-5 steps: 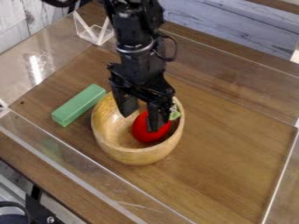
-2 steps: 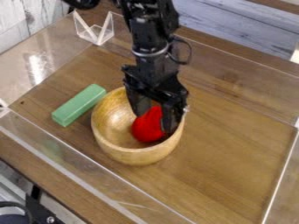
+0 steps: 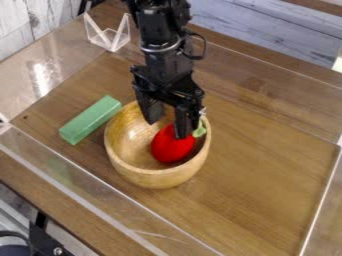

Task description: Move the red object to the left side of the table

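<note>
The red object (image 3: pixel 170 147), a round toy fruit with a small green leaf, lies inside the light-wood bowl (image 3: pixel 134 165) near the middle of the brown wood-grain table (image 3: pixel 267 190). My black gripper (image 3: pixel 171 124) hangs straight down over it, open, one finger on each side of the fruit's upper part. Whether the fingertips (image 3: pixel 147 116) touch the fruit I cannot tell. The arm hides the back of the fruit.
A green rectangular block (image 3: pixel 90 118) lies left of the bowl, close to its rim. A clear wire-like stand (image 3: pixel 110 35) sits at the back left. Low clear acrylic walls (image 3: pixel 80 195) edge the table.
The gripper swung slightly right and then back left above the bowl, staying open. The fruit has stayed in the bowl, with its green leaf showing again at the right.
</note>
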